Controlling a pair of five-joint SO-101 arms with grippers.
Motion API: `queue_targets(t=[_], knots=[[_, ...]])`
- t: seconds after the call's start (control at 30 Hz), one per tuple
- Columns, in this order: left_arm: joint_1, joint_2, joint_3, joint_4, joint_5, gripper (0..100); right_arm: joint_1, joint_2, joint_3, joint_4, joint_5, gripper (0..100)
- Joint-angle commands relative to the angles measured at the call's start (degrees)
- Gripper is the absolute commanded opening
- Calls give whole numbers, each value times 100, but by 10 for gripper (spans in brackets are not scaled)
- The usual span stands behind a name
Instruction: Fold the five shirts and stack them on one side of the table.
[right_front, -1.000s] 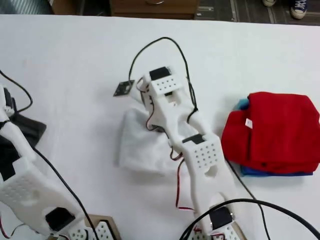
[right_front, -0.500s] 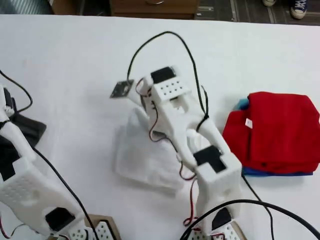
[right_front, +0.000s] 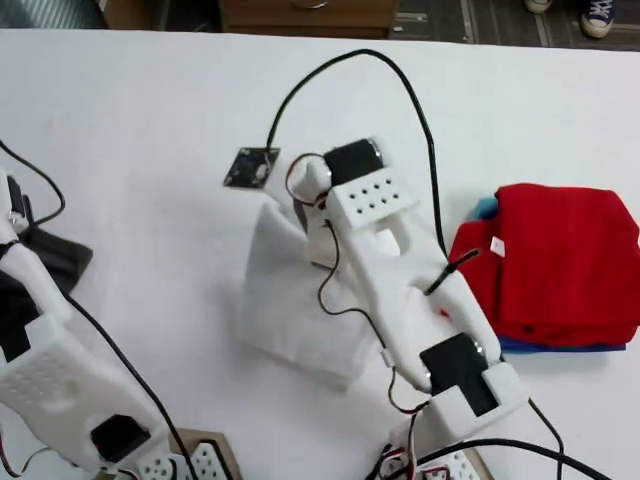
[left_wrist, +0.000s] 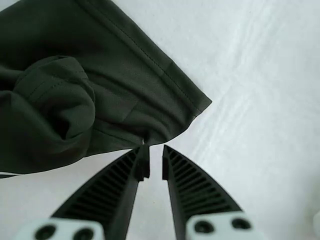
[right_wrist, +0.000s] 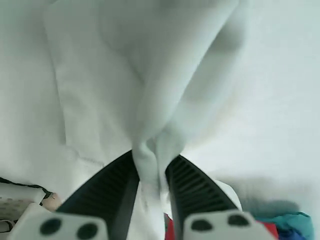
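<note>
Hanging from your right gripper (right_wrist: 150, 167), the white shirt (right_wrist: 150, 75) is pinched by a bunched fold between the two jaws, which press on the cloth from both sides. The rest of it drapes down to the table. From above, you see that shirt (right_front: 290, 310) at mid-table, one corner pulled up under the right arm (right_front: 400, 280) and the lower part lying flat on the white table (right_front: 150, 120).

To your right sits a stack. The folded red shirt (right_front: 560, 260) is on top, a blue shirt (right_front: 545, 347) shows along its near edge, and a bit of lighter blue cloth (right_front: 486, 208) peeks out at the far corner.

On your left, the dark shirt (left_wrist: 75, 90) lies crumpled and unfolded. Your left gripper (left_wrist: 152, 162) hangs just at its hem — jaws nearly together, a slim gap between the tips, nothing caught in them. In the high view that dark shirt (right_front: 45, 265) lies at the table's left edge, partly under the left arm (right_front: 50, 370).
</note>
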Motion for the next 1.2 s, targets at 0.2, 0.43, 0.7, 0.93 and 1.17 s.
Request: queue_targets(t=[0.2, 0.43, 0.7, 0.93, 1.17], knots=[[-18, -440, -110, 0, -211, 80, 365, -189, 0, -180, -9, 21], [-18, -431, -110, -35, -229, 80, 435, -1226, 0, -189, -176, 21], [255, -396, -66, -9, -229, 80, 470, -2756, 0, -40, -369, 20], [545, -431, -66, -9, -220, 80, 1121, -3389, 35, -4, -651, 20], [624, -431, -101, -35, -105, 80, 1719, -3925, 35, -4, -1029, 20]])
